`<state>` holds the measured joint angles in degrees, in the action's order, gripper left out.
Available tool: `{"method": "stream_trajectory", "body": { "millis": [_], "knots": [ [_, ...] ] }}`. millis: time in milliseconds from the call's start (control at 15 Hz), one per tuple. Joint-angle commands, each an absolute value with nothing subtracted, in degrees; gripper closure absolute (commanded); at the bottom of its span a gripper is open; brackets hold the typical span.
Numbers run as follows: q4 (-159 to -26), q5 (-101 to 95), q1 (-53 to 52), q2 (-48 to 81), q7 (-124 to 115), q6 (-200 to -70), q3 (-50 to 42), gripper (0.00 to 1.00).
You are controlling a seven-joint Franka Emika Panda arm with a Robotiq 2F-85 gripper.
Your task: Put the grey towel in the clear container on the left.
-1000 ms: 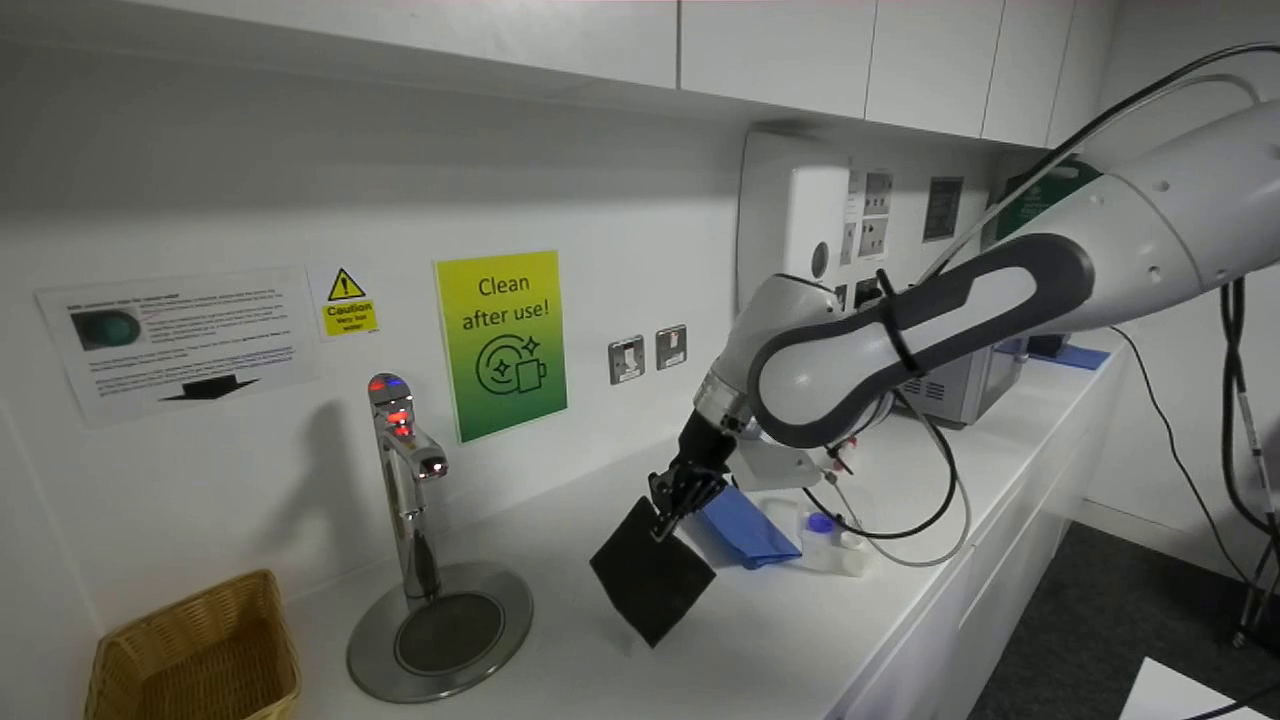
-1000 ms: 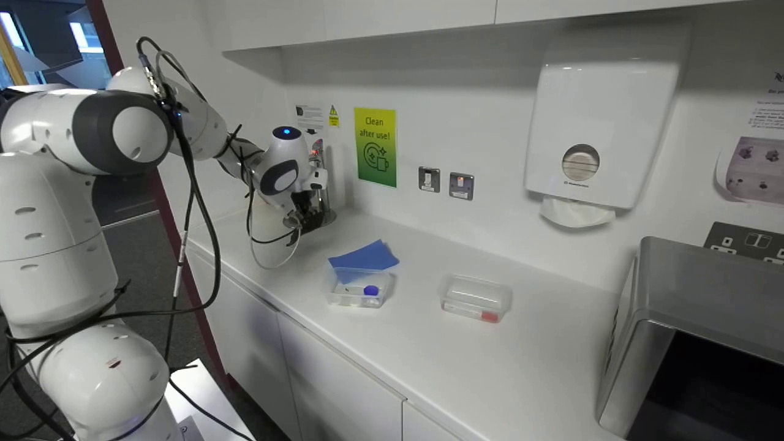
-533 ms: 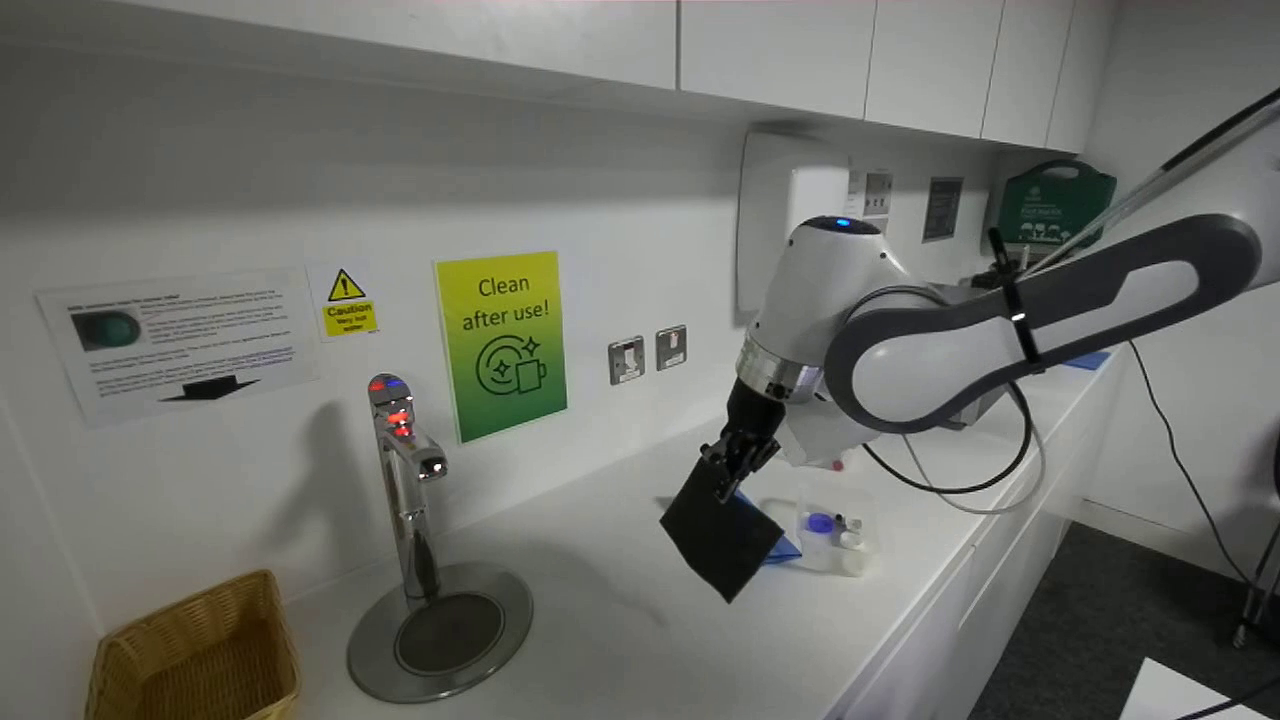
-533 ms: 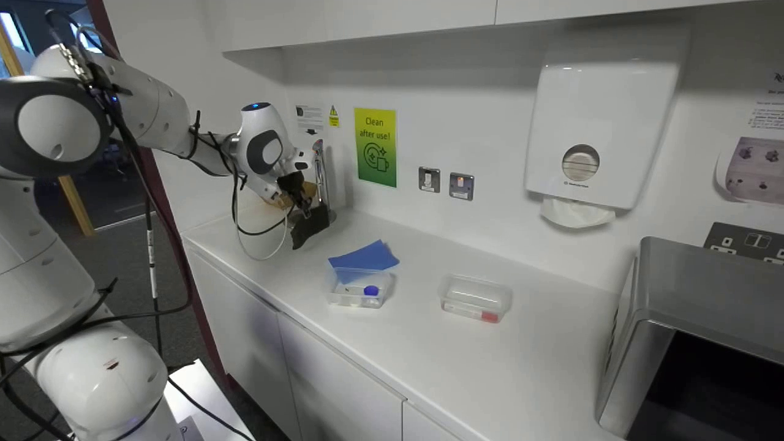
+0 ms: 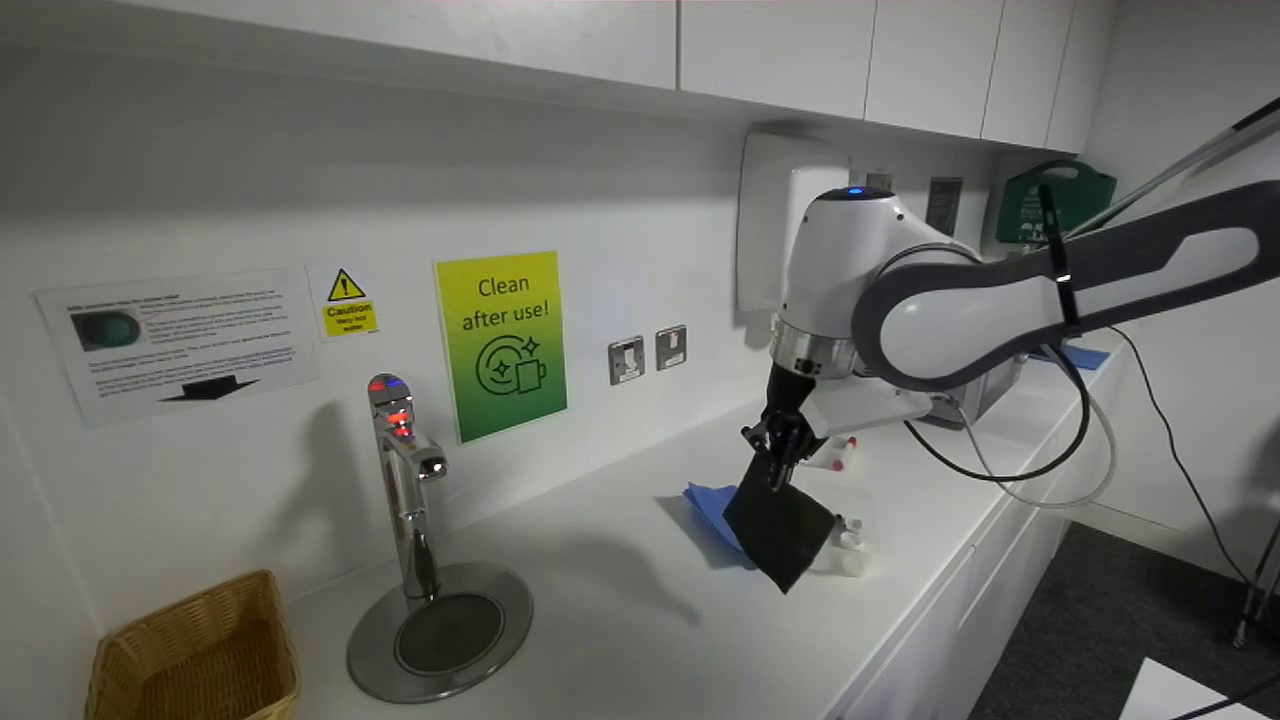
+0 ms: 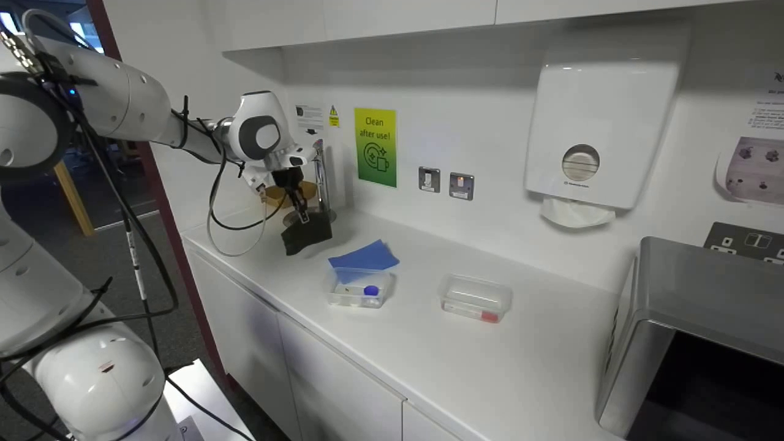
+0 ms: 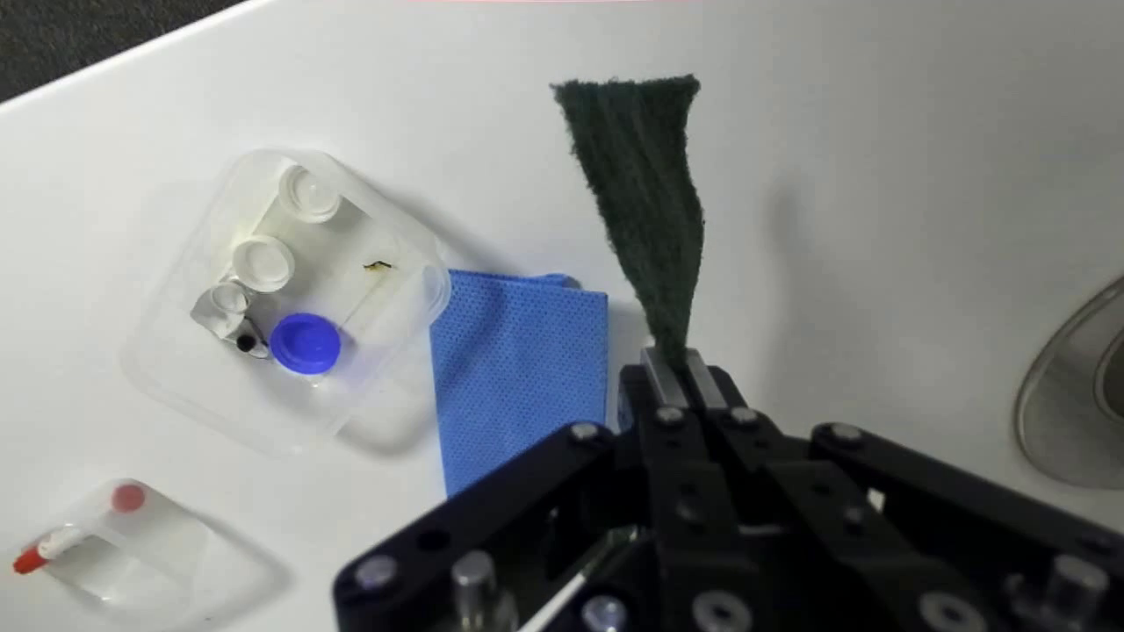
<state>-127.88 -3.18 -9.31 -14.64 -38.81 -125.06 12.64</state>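
Gripper (image 7: pixel 683 373) closed, the grey towel (image 7: pixel 637 202) pinched between its jaws near one corner. Towel hangs in the air above the white counter (image 7: pixel 887 132), apart from the surface. Folded blue cloth (image 7: pixel 527 360) on the counter, left of the jaws in the wrist view, just beside a clear container (image 7: pixel 290 399); cannot tell whether they touch. Container holds a round blue lid (image 7: pixel 305 343) and white caps (image 7: pixel 263 263). In an exterior view it stands left of a second container (image 6: pixel 474 291), which shows something red (image 6: pixel 489 316), the two apart. Farther off: chrome tap (image 5: pixel 408 490) rising from a round metal plate (image 5: pixel 505 600), wicker basket (image 5: pixel 195 640) near it.
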Motion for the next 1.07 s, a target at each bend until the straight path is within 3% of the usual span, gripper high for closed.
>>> {"method": "stream_trajectory", "body": {
  "millis": [0,1000],
  "knots": [
    [-130.5,-1.4,-7.7,-19.1,-46.1,-124.5,13.4,0.99],
    [-139.0,3.2,-4.3,-36.0,-60.1,-112.7,10.8,0.99]
  ]
}}
